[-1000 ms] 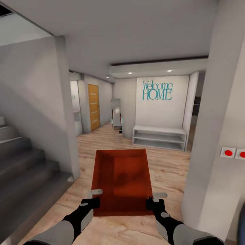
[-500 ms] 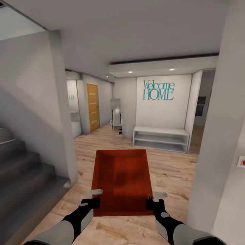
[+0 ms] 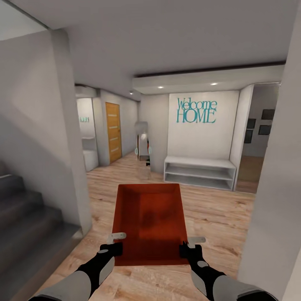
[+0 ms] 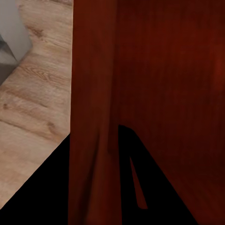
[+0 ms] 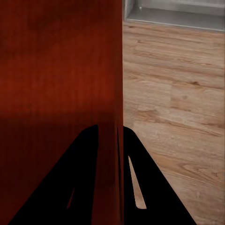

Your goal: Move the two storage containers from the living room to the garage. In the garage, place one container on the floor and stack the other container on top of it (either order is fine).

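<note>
Hallway with light wood-plank floor (image 3: 217,209), grey ceiling, cream walls. One storage container (image 3: 149,223), red-orange, open top up, held level in front of the trunk, well above the planks, long axis pointing away from the robot. Left gripper (image 3: 112,246) grips the near end of the container's left wall; right gripper (image 3: 189,246) grips the near end of its right wall. Left wrist view: dark fingers (image 4: 140,187) straddle the container wall (image 4: 91,117), one inside, one outside, clamped on it; plank floor to the outer side. Right wrist view: same arrangement, fingers (image 5: 84,187) pinched on the right wall (image 5: 112,93), one each side, with plank floor and the foot of a white shelf unit beyond. Container interior bare, with a dark shadow across its bottom. Ahead: white two-tier shelf unit (image 3: 200,172) against a wall bearing teal lettering "Welcome HOME" (image 3: 196,110). Left of that, a corridor with an orange-wood slatted door (image 3: 113,131). Grey stairs (image 3: 25,225) at the left edge, behind a wall corner. On the right, a doorway gives on to a room with dark frames (image 3: 261,123) on its wall; a pale wall close at the right edge.
</note>
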Available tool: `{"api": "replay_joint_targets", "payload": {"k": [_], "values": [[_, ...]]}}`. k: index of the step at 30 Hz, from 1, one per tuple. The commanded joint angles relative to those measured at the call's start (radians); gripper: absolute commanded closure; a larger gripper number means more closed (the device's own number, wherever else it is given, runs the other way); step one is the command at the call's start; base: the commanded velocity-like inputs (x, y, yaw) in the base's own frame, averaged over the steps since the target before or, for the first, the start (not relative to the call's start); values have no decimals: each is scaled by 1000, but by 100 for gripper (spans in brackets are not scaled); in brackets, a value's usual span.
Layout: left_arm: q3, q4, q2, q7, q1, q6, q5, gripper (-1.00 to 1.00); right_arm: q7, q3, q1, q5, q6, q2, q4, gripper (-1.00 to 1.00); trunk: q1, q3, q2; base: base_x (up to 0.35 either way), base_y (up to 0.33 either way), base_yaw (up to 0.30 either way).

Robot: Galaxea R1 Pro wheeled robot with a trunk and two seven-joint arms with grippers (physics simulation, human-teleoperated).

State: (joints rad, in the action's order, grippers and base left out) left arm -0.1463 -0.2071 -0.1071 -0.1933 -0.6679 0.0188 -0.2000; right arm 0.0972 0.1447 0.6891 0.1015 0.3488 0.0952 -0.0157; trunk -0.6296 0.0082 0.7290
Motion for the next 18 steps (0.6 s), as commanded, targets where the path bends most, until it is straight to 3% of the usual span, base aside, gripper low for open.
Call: {"api": "replay_joint_targets", "payload": {"k": [1, 18], "values": [[60, -22, 44, -14, -1, -36, 11, 100, 1, -20, 0, 21, 6, 0, 16, 100, -1, 0, 0, 322, 0, 0], [60, -21, 46, -14, -1, -36, 11, 100, 1, -20, 0, 21, 6, 0, 16, 100, -1, 0, 0, 322, 0, 0]]}}
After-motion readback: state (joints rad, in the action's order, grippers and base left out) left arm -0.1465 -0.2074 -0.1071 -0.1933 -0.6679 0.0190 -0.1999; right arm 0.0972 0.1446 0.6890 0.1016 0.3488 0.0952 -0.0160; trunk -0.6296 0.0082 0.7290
